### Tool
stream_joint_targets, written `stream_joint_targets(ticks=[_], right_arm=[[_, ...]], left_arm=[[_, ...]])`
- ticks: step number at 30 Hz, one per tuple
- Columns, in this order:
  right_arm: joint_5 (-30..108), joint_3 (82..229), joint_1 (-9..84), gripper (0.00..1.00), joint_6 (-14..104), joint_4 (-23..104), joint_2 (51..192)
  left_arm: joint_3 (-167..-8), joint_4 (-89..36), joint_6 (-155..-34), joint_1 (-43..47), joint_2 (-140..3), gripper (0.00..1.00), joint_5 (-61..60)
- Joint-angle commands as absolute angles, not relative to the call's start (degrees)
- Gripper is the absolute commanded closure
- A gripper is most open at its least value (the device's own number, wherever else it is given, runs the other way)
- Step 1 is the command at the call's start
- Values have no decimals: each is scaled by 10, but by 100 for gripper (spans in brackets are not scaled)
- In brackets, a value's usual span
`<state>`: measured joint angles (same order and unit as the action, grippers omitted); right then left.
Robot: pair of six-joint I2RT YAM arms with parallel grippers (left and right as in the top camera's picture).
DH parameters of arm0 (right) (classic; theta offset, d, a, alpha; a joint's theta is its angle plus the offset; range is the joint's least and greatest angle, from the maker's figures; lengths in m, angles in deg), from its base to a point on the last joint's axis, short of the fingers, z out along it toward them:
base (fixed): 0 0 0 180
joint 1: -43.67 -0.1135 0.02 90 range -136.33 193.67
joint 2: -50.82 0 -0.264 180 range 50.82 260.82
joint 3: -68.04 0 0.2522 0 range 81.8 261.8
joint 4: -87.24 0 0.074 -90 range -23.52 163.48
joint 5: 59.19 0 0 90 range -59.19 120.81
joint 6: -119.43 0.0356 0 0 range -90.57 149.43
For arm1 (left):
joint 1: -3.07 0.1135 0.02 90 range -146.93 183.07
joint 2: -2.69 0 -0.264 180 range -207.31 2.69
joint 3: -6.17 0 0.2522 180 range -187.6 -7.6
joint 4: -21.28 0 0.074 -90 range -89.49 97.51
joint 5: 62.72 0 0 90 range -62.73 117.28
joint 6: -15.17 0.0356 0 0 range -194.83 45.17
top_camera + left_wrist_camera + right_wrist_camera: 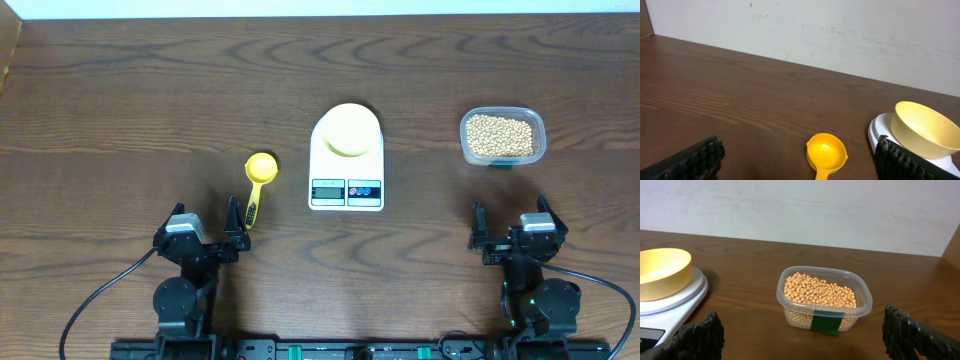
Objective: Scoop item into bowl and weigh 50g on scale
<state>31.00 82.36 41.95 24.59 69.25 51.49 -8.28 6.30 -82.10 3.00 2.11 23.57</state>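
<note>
**Bowl (347, 130) sits on the scale (346, 190)**

A dark wood-grain desk (120, 100) runs to a white wall (840, 30). The beans (500, 135) fill a clear tub (541, 128) right of the scale; a yellow scoop (259, 175) lies left. The left gripper (205, 222) and right gripper (512, 225) gape wide, empty.

Both arms sit folded low at the near side, one left and one right, well apart. The left gripper (206, 220) and the right gripper (512, 220) point toward the far side, jaws spread wide, holding nothing.

bowl (348, 130) on scale (346, 192), scoop (260, 170) to its left, beans (500, 135) in tub (464, 140) right
</note>
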Motion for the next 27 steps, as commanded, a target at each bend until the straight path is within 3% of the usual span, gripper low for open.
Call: stream_joint_targets(ticks=[1, 7, 10, 14, 18, 23, 27], right_arm=[[304, 821, 423, 1, 247, 692, 512], [303, 821, 423, 1, 247, 692, 512], [303, 821, 423, 1, 247, 692, 512], [303, 821, 423, 1, 247, 692, 512], [303, 821, 423, 1, 247, 692, 512], [303, 821, 423, 1, 247, 692, 512], [303, 821, 423, 1, 247, 692, 512]], left_arm=[[-78, 37, -820, 30, 25, 2, 232], [-78, 37, -830, 30, 25, 2, 229], [-79, 46, -908, 30, 25, 2, 143], [-79, 52, -928, 30, 25, 2, 126], [-105, 152, -910, 30, 24, 2, 56], [-266, -60, -786, 30, -43, 2, 115], [-423, -236, -815, 30, -194, 2, 142]])
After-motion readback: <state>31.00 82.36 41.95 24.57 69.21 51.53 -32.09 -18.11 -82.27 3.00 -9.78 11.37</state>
